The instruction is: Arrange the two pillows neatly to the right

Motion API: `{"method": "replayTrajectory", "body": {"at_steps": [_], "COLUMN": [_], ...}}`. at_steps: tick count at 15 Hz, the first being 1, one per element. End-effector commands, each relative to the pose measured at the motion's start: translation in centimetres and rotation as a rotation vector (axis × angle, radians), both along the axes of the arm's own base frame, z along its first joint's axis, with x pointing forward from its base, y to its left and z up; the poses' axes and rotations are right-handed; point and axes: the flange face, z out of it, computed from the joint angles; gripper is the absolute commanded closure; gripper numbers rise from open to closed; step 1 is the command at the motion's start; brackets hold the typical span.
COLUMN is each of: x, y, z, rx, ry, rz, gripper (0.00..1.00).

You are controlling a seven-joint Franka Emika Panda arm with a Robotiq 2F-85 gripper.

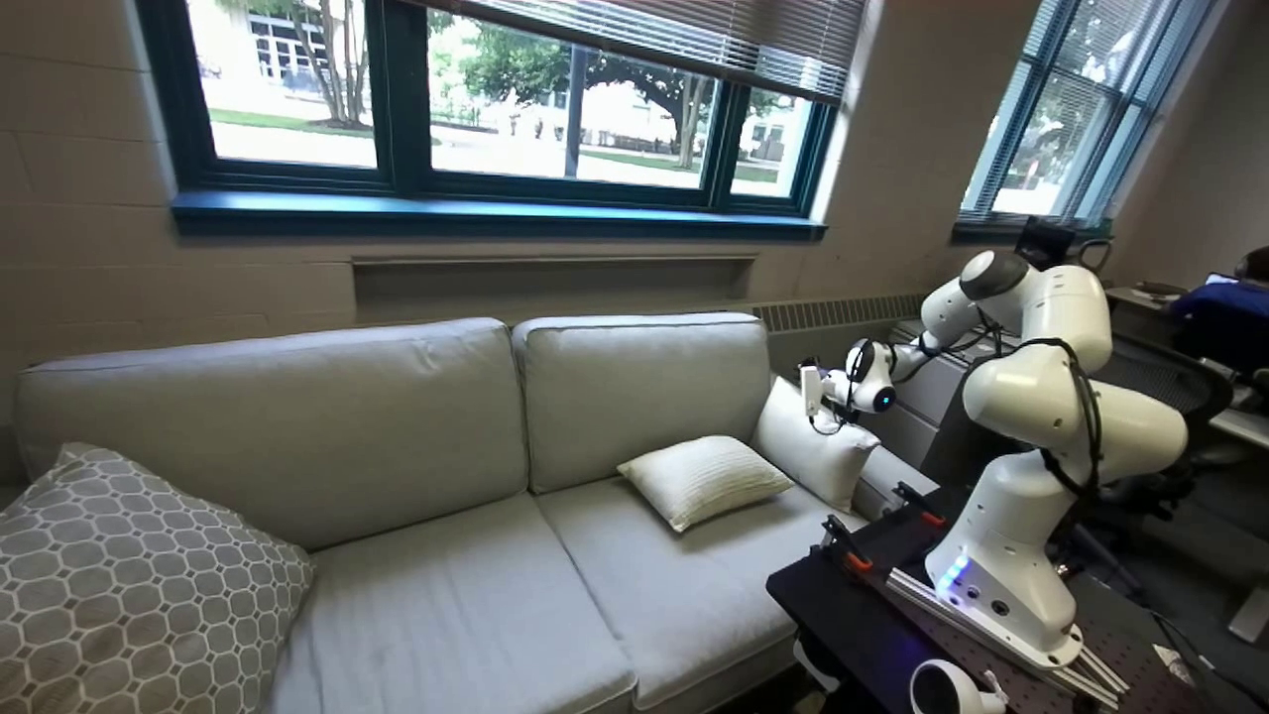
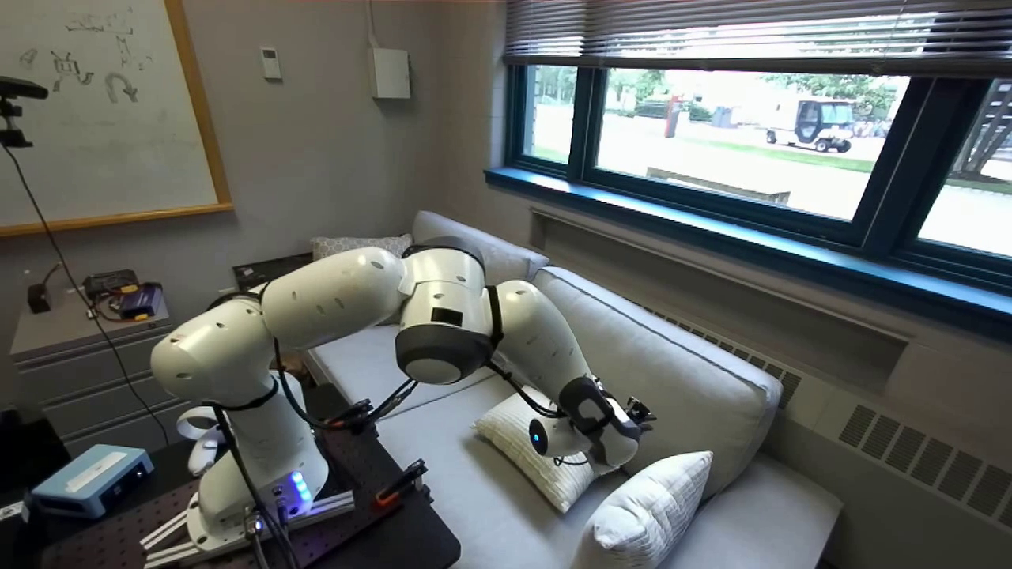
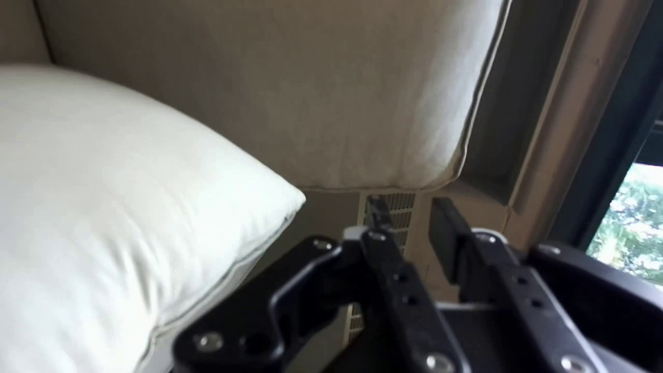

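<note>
Both cream pillows show in both exterior views. One pillow (image 1: 706, 481) (image 2: 526, 442) lies on the sofa seat, against or close to the back cushion. The other pillow (image 1: 808, 446) (image 2: 652, 510) stands tilted at the sofa's end, by the armrest. My gripper (image 2: 642, 412) is above the sofa end, near the top of the tilted pillow. In the wrist view the gripper (image 3: 412, 207) is open with nothing between its fingers. A pillow (image 3: 129, 207), apparently the tilted one, fills the left side there, its corner beside and apart from the fingers.
The light sofa (image 1: 416, 605) stands along the wall under the window. A grey-and-white lattice cushion (image 1: 149, 585) leans at its far end. Clamps (image 1: 843, 543) stick up from the black table edge beside the seat. A wall vent (image 3: 401, 207) lies behind the sofa end.
</note>
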Motion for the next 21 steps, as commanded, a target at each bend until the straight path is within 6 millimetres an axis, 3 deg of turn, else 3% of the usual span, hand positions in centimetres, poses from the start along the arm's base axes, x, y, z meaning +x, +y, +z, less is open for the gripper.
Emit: {"method": "replayTrajectory", "body": {"at_steps": [1,4,6,7,10,14,17,21], "x": [-0.8,-0.3,0.0,0.4,1.3,4.0,4.2,2.4], "y": [8.8,17.3,21.8,23.5,24.5,27.0,31.2,36.8], "z": [-1.4,-3.6,-4.8,-4.7,-7.4,-7.5,-7.9,-11.4], "rx": [0.008,0.023,0.022,0.019,-0.034,-0.167,-0.26,-0.245], "ry": [0.046,0.128,0.213,0.255,0.418,0.614,0.775,0.97], "rz": [0.141,0.297,0.399,0.436,0.485,0.498,0.498,0.555], "gripper": [0.42,0.19,0.04,0.01,0.0,0.0,0.0,0.0]}}
